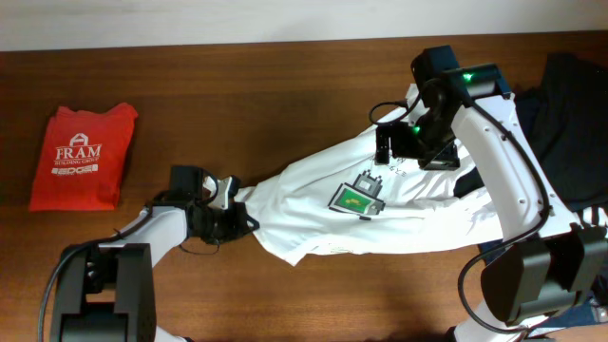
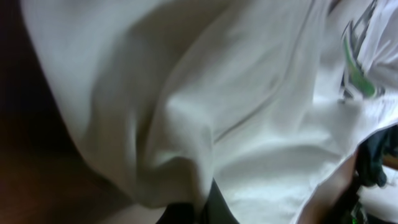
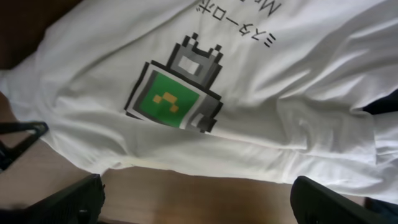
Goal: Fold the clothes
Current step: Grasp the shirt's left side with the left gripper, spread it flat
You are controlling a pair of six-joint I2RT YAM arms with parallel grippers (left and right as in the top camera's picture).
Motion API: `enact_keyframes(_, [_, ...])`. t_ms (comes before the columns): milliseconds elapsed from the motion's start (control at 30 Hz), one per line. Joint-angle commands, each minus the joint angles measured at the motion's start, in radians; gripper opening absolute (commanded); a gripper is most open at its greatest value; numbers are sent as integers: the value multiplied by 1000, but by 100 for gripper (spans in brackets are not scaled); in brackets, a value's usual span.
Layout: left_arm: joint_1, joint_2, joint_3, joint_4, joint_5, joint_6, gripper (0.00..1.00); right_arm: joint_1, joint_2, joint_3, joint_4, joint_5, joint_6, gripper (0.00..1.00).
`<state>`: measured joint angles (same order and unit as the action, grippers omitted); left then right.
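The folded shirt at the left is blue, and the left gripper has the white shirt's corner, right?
No: the folded shirt is red, not blue, as the overhead view shows. The left gripper does grip the white shirt at its corner.

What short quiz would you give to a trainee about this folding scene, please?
1. Multiple choice: the folded shirt at the left end of the table is A) red, B) blue, C) yellow.
2. True or false: the white T-shirt is already folded flat.
3. Short answer: which gripper pinches the bunched end of the white T-shirt?
Key: 1 A; 2 false, it lies spread out and wrinkled; 3 the left gripper.
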<state>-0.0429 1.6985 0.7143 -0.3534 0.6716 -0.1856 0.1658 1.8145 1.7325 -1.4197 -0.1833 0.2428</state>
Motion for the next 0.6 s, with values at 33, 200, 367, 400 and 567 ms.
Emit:
enact_keyframes(33, [66, -6, 201, -25, -291, -12, 0, -5, -24, 7, -38, 110, 2, 99])
enact_keyframes(200, [243, -5, 579, 23, -571, -11, 1, -51, -24, 7, -58, 136, 2, 99])
enact_keyframes(367, [267, -4, 595, -328, -376, -12, 99, -49, -24, 7, -62, 136, 2, 99])
enact_keyframes(400, [231, -2, 593, -512, -337, -12, 99, -49, -24, 7, -62, 136, 2, 99])
enact_keyframes(567, [55, -2, 396, -599, -328, -96, 99, -49, -24, 7, -62, 136, 2, 99])
